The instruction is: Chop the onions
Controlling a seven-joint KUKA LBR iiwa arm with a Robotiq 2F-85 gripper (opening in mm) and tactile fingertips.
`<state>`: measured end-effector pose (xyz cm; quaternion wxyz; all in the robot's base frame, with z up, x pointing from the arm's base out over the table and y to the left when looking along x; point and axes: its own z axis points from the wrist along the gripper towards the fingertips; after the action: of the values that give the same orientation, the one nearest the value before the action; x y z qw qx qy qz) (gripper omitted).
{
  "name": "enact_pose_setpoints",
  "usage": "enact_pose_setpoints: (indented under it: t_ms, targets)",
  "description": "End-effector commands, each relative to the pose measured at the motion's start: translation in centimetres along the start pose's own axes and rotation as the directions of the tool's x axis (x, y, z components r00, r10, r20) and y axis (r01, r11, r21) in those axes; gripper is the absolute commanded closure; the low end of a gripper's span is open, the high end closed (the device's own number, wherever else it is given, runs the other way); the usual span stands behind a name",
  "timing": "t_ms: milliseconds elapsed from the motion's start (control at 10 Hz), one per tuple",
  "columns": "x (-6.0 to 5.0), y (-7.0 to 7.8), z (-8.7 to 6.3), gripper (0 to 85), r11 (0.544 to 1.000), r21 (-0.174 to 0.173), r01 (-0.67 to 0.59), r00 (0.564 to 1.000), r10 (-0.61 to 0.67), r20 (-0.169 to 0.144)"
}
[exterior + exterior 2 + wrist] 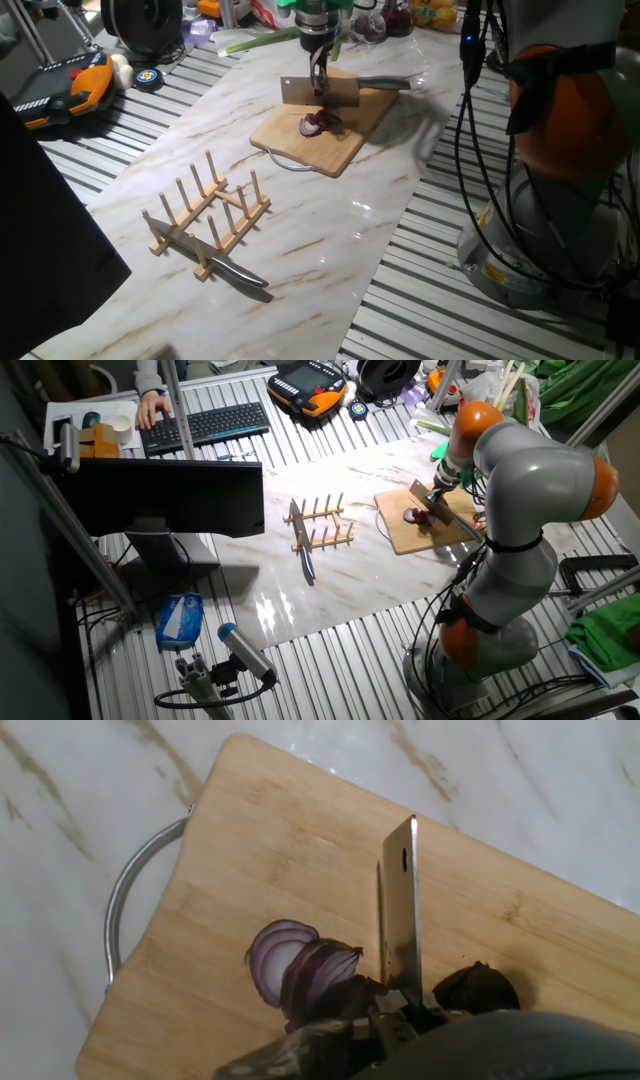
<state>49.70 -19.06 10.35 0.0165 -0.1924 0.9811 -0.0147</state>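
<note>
Onion [300, 970] lies partly sliced on the cutting board [280, 840]; coarse pieces remain uncut. Gripper [318, 62] is clamped on the cleaver [318, 92].

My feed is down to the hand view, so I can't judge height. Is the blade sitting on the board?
Observer: No. The cleaver appears raised above the onion pieces and clear of the board.
Operator: Where is it gripped?
Observer: The gripper is shut on the blade's top edge; the handle sticks out free sideways.
Operator: Any other tools around?
Observer: A wooden rack stands away from the board, with a second knife lying against it.
</note>
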Motion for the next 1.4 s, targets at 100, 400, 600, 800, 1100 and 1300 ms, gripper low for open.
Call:
enact_pose_setpoints:
  t_ms: [100, 400, 600, 800, 1100, 1300]
  targets:
    - [-0.1, 0.0, 0.4, 84.3, 1.0, -0.001, 0.002, 1.0, -0.002, 0.0]
    - [0.3, 0.1, 1.3, 84.3, 1.0, -0.007, 0.0, 1.0, 0.0, 0.01]
    - [0.6, 0.3, 1.8, 84.3, 1.0, -0.008, -0.003, 1.0, 0.003, 0.016]
    - [0.9, 0.2, 2.0, 84.3, 1.0, -0.008, -0.005, 1.0, 0.005, 0.017]
    - [1.3, -0.1, 2.2, 84.3, 1.0, -0.011, -0.007, 1.0, 0.007, 0.022]
    - [1.6, -0.1, 2.3, 84.3, 1.0, -0.017, -0.01, 1.0, 0.01, 0.027]
